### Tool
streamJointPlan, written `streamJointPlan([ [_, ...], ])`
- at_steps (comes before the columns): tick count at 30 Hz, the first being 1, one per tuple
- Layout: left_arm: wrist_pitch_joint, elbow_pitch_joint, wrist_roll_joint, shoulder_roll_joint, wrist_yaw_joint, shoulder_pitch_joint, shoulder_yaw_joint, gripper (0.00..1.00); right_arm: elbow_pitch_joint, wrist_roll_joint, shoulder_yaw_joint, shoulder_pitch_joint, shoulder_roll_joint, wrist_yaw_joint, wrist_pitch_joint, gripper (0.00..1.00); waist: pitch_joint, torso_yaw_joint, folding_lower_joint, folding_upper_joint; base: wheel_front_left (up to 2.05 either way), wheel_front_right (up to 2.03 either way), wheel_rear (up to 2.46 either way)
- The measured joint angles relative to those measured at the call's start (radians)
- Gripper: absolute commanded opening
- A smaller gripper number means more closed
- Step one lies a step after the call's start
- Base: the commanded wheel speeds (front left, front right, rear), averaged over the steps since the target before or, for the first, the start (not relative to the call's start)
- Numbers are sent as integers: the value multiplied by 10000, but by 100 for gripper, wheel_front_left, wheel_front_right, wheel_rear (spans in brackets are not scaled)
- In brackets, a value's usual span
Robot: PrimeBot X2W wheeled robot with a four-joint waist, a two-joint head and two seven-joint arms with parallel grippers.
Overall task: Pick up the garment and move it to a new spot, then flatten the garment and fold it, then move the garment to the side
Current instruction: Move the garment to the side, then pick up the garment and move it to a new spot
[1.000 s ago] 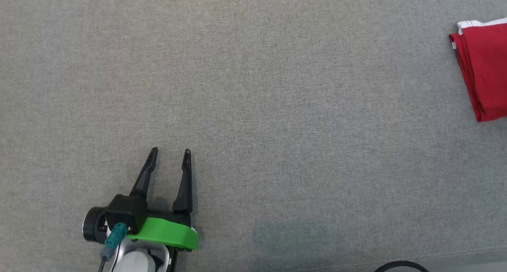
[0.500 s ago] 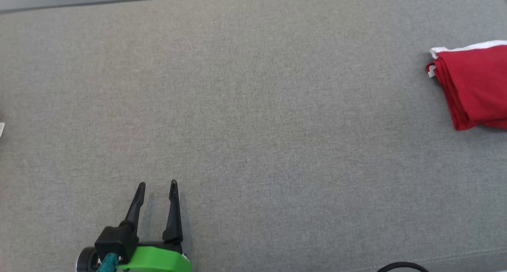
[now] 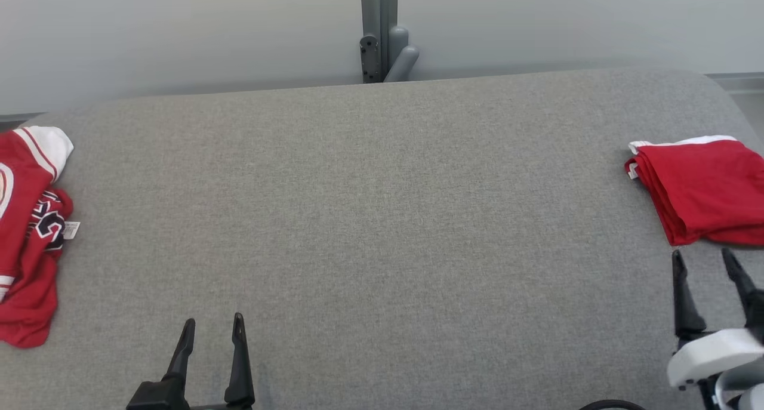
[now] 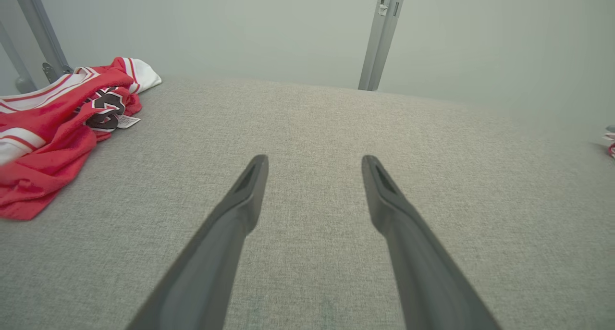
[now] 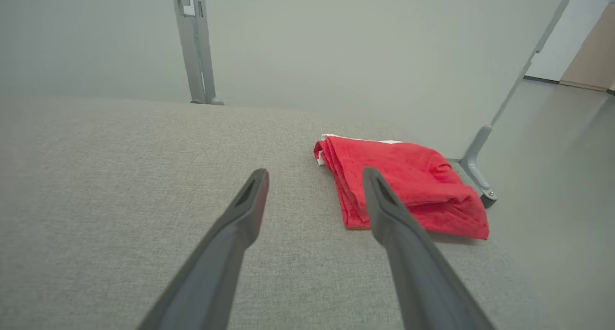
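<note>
The grey table (image 3: 382,189) has two shirts and two grippers. At the far left lies one crumpled red shirt (image 3: 27,243), then the left gripper (image 3: 213,319), spread wide and empty. At the far right lies one folded red shirt (image 3: 701,189), and near it the right gripper (image 3: 701,253), also spread wide and empty.

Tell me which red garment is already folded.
The plain red garment at the right edge, a neat stack; the lettered jersey at the left lies crumpled.
</note>
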Motion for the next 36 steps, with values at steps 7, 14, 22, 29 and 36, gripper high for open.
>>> streamJointPlan([
  [7,0,173,192,-4,-96,-70,130,100,-974,-424,464,1244,1475,2,-13,100,-324,150,0,0,0,0,0],
  [14,0,552,337,-6,-633,-172,443,100,-1358,-571,468,1671,2140,2,-15,100,-267,127,0,2,0,0,0],
  [22,0,746,476,-4,-1283,-174,579,100,-1453,-644,353,1628,2330,2,-15,100,-208,190,0,3,0,0,0],
  [29,0,813,449,-4,-1373,-188,568,100,-1521,-677,316,1583,2357,0,-15,100,-188,287,0,3,0,0,0],
  [36,0,897,439,-4,-1390,-229,564,100,-1542,-683,288,1583,2360,2,-15,100,-190,345,0,3,0,0,0],
])
